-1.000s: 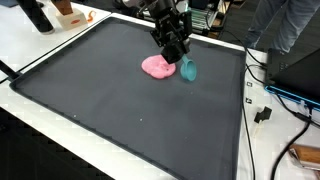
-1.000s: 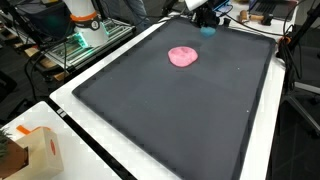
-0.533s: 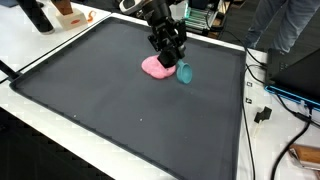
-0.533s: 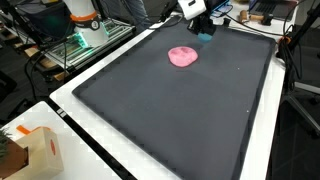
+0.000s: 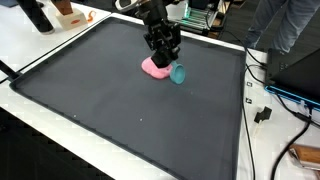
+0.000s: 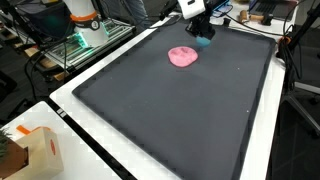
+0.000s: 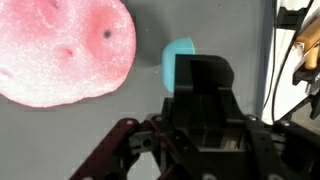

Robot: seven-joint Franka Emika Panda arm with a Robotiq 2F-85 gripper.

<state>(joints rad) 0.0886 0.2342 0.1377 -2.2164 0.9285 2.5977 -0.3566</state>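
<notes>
Though the jaws' gap cannot be told, the teal piece [image 7: 172, 58] is seen just ahead, gripped.

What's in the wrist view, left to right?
pink blob → teal object, partly hidden behind the gripper finger → mat edge → cables at the right border

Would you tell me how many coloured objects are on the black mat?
1: a pink bumpy lump lies on the black mat, and a small teal rounded object is held above the mat at the gripper tip. None seems hidden.
</notes>
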